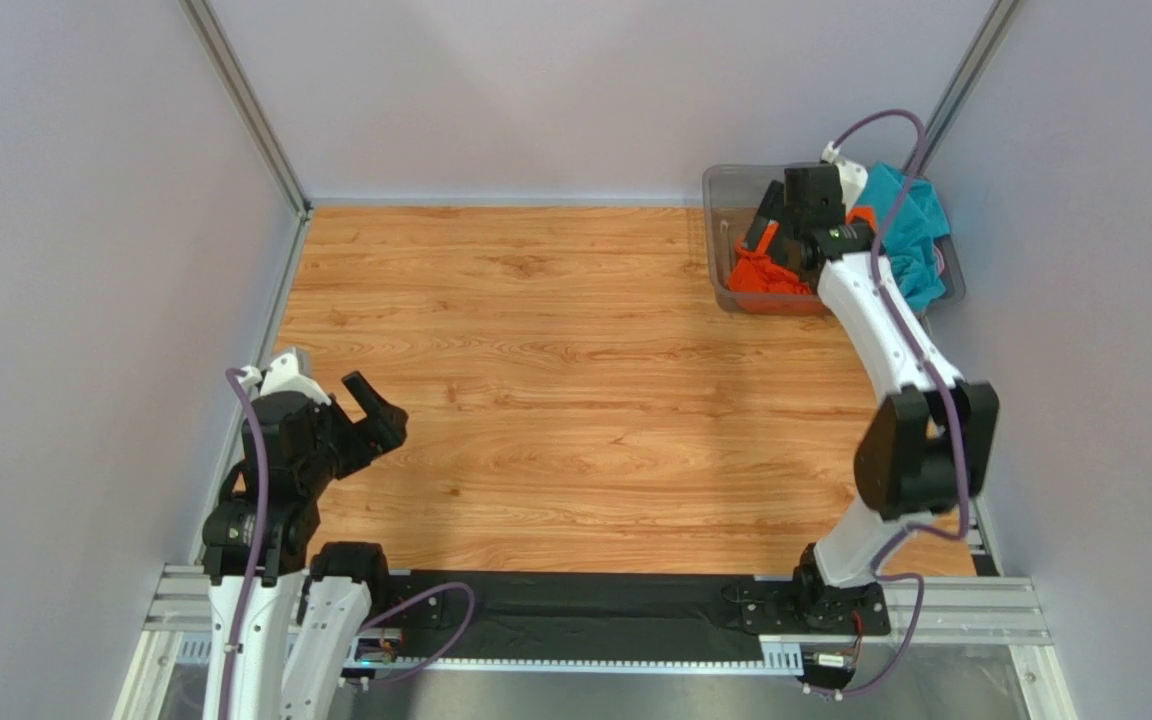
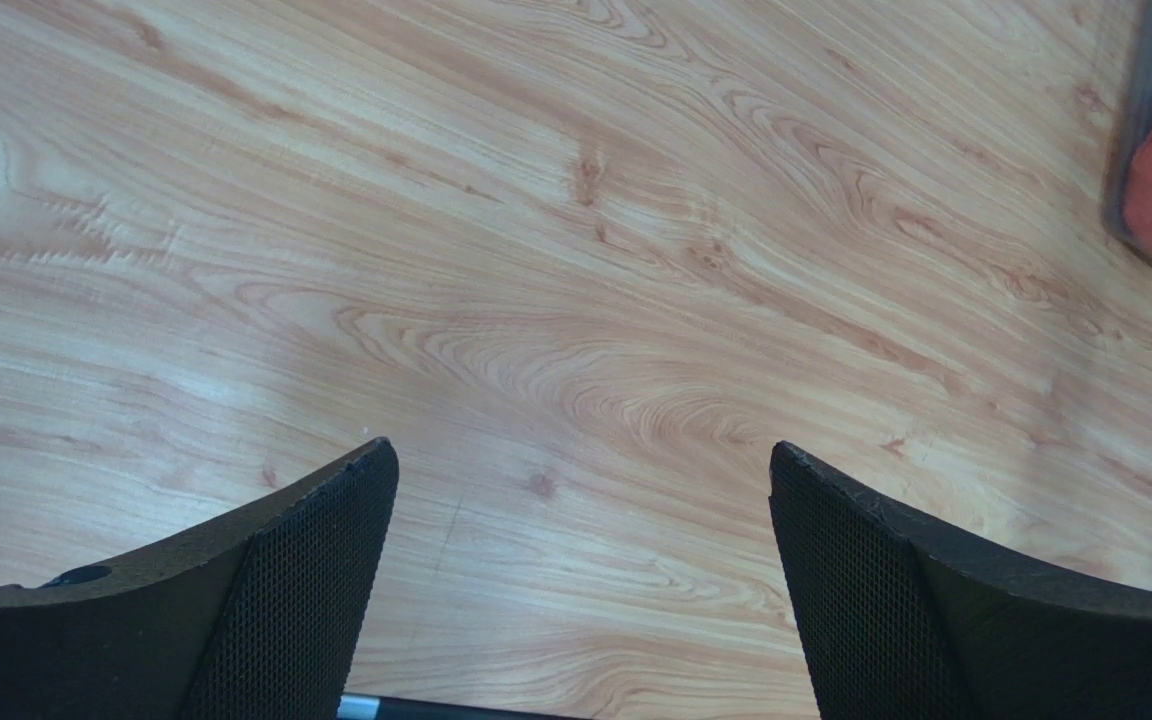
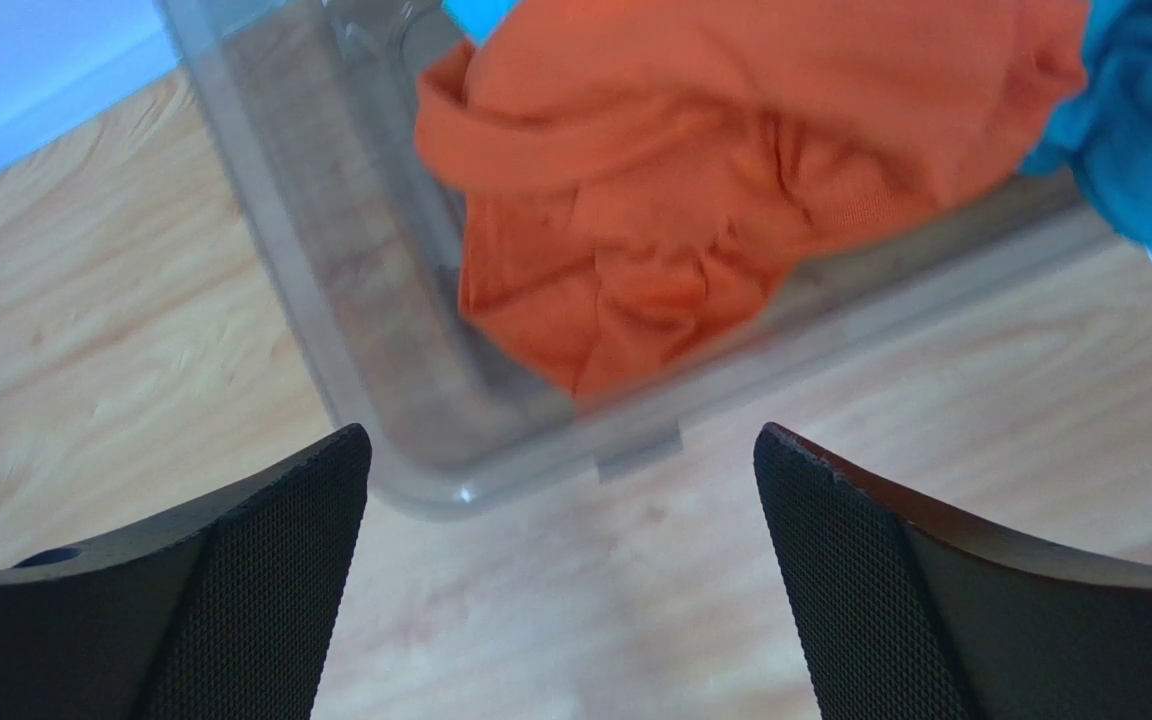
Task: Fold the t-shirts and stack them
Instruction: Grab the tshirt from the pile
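**A:** How does the orange t-shirt [image 3: 657,195] look?

**B:** Bright, soft and crumpled into loose folds. It lies in the clear grey plastic bin [image 3: 312,345] at the far right corner of the table [image 1: 567,375].

**A:** How many shirts can you count?

**B:** Two. The other is a teal t-shirt [image 1: 913,233], bunched over the bin's right side just beside the orange one. There is one bin.

**A:** And the hands?

**B:** Two. The right hand [image 3: 560,450] hovers above the bin's near edge, fingers spread wide and gripping nothing. The left hand [image 2: 582,458] hangs over bare wood at the near left, just as wide and empty.
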Action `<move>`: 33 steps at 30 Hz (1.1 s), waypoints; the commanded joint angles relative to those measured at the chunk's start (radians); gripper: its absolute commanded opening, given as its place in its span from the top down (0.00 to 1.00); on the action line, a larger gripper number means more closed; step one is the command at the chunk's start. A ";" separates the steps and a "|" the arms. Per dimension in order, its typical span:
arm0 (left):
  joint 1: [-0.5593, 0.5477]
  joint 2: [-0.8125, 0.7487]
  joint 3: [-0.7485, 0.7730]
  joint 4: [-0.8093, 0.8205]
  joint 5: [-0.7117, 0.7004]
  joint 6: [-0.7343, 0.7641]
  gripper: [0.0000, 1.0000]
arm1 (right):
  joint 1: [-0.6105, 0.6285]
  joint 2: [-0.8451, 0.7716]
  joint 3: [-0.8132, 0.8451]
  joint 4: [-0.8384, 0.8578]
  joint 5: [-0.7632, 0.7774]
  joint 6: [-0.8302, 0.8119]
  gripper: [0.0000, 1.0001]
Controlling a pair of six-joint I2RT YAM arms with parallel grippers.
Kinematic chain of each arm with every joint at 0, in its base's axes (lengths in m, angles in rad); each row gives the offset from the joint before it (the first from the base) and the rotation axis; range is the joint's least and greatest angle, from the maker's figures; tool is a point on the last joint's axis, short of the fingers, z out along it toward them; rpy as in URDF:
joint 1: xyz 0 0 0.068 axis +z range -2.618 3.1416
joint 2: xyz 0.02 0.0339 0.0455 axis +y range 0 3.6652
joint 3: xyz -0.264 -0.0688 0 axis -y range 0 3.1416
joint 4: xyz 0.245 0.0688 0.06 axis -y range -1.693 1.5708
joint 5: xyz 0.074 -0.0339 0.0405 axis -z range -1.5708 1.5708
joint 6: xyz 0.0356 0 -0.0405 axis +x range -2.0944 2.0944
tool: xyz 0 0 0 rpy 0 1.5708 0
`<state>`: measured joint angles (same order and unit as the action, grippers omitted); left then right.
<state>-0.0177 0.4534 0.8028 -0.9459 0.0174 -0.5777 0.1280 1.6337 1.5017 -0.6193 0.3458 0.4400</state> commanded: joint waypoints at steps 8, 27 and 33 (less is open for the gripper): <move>0.007 0.060 -0.005 -0.001 0.003 -0.002 0.00 | -0.090 0.641 0.644 -0.166 0.128 0.023 0.03; 0.009 0.087 -0.002 -0.019 -0.005 -0.022 0.00 | -0.047 0.188 0.453 0.013 0.001 -0.110 1.00; 0.009 0.062 -0.005 -0.022 -0.011 -0.036 0.00 | 0.100 -0.110 0.405 0.001 -0.119 -0.184 1.00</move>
<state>-0.0177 0.5316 0.7971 -0.9691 0.0170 -0.5980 0.1520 1.6646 1.8912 -0.6731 0.3283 0.3195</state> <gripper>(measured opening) 0.995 0.046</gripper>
